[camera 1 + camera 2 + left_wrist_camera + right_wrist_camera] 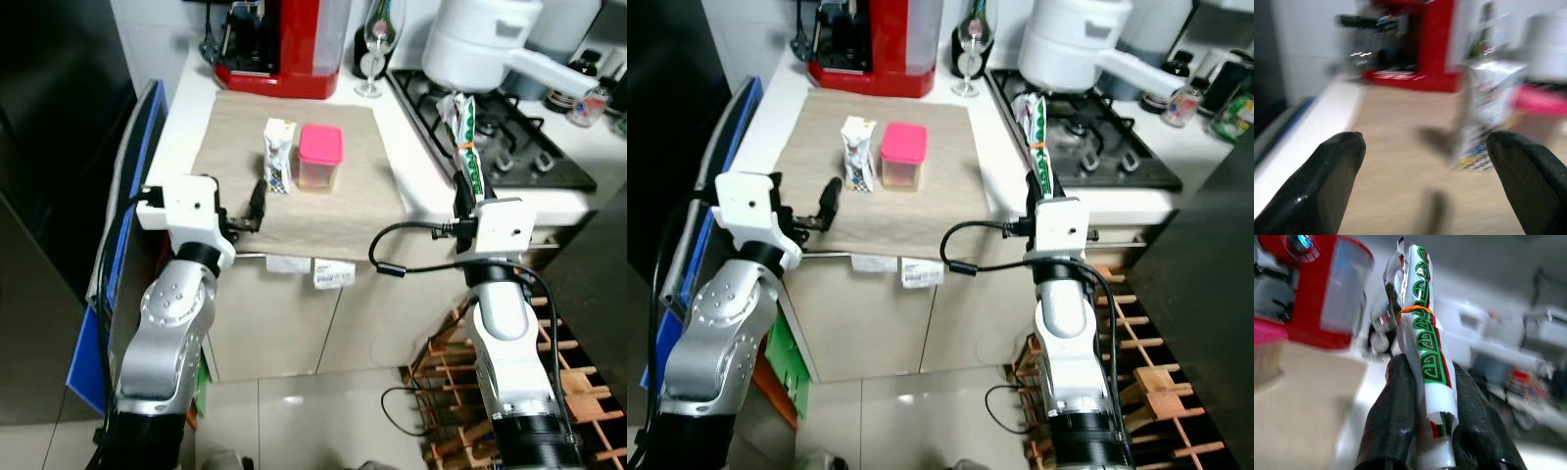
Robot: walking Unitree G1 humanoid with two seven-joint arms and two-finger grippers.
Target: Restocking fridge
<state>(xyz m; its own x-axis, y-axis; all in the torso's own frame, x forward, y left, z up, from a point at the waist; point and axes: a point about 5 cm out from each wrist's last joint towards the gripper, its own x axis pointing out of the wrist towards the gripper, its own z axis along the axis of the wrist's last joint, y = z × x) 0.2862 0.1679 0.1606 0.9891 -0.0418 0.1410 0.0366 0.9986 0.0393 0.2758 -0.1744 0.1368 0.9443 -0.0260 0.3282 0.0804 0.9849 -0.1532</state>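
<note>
Right pincer (1432, 416) clamping packet (1425, 342) (upright), carton (279, 155) ahead of left pincer (257, 206)

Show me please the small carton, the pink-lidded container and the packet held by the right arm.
small carton (278, 155), left eye view, its front face
pink-lidded container (320, 144), left eye view, its lid
packet (1425, 340), right wrist view, its printed middle

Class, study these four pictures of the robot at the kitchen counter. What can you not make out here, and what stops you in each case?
- Print on the small carton: too small in the eye views, blurred in the left wrist view.
- Contents of the pink-lidded container: the lid covers them.
- Contents of the green-and-white packet held by the right gripper: wrapper closed by an orange band.
- Top of the red appliance: cut off by the picture's edge.
- Left gripper: open, short of the carton.
</note>
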